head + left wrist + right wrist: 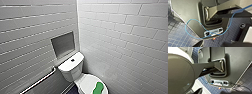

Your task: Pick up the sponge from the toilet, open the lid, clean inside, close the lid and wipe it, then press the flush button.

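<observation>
Bright and even in the head view, with soft white light spread over the tiled walls (120, 32) and no hard shadows. Glints faintly off the toilet (70, 68) tank and along the grab rail (40, 80). Darkens inside the wall niche (62, 44) and in the corner beside the tank. Bows the tile joints toward the edges, wide-angle fashion. Much dimmer in both wrist views, heavy with shade; pale sheen on the blue floor tiles (176, 33), a small orange light (214, 38) glowing.
</observation>
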`<state>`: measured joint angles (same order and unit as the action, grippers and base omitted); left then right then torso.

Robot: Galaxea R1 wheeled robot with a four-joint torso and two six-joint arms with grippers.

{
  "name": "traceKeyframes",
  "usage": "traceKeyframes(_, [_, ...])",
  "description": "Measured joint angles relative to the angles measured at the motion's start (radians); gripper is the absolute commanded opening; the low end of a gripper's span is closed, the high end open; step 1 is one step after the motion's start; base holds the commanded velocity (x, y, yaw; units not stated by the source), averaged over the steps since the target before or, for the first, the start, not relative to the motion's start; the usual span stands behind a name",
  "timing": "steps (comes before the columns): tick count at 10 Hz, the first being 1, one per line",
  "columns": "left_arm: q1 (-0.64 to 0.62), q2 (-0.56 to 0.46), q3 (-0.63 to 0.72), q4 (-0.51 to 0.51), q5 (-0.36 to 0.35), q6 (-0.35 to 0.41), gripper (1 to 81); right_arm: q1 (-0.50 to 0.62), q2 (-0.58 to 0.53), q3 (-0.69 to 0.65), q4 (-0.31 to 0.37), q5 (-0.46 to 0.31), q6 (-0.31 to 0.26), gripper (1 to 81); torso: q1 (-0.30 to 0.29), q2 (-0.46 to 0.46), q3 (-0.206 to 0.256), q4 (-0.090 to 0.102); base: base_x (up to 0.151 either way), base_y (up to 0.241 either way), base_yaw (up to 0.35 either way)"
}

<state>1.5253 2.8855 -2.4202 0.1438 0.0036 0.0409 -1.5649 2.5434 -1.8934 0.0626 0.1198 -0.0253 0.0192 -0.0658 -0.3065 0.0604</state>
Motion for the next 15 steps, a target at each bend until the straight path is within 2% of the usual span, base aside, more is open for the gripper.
traceKeyframes(2, [-0.003,0.006,0.004,0.002,-0.003,0.000,81.1,0.053,-0.093,0.129,0.001,-0.001,0.023,81.1,0.038,-0.060,-0.049,0.000,0.000,0.000,0.000])
traceKeyframes(4, [-0.004,0.003,0.002,0.002,-0.005,0.000,81.1,0.154,-0.168,0.223,0.004,-0.006,0.047,81.1,0.084,-0.133,-0.100,0.000,0.000,0.000,0.000])
traceKeyframes(7, [0.003,0.002,0.001,0.002,-0.004,0.000,81.1,0.256,-0.227,0.279,0.008,-0.013,0.111,81.1,0.150,-0.237,-0.193,0.000,0.000,0.000,0.000])
traceKeyframes(10, [0.038,-0.001,0.000,0.000,-0.019,0.000,81.1,0.346,-0.276,0.293,0.012,-0.015,0.215,81.1,0.210,-0.333,-0.212,0.000,0.000,0.000,0.000])
traceKeyframes(12, [0.069,0.000,0.000,0.000,-0.019,0.000,81.1,0.395,-0.277,0.301,0.012,-0.019,0.257,81.1,0.257,-0.407,-0.213,0.000,0.000,0.000,0.000])
traceKeyframes(15, [0.087,0.001,-0.001,0.000,-0.026,0.000,81.1,0.423,-0.284,0.269,0.013,-0.018,0.352,81.1,0.315,-0.499,-0.235,0.000,0.000,0.000,0.000])
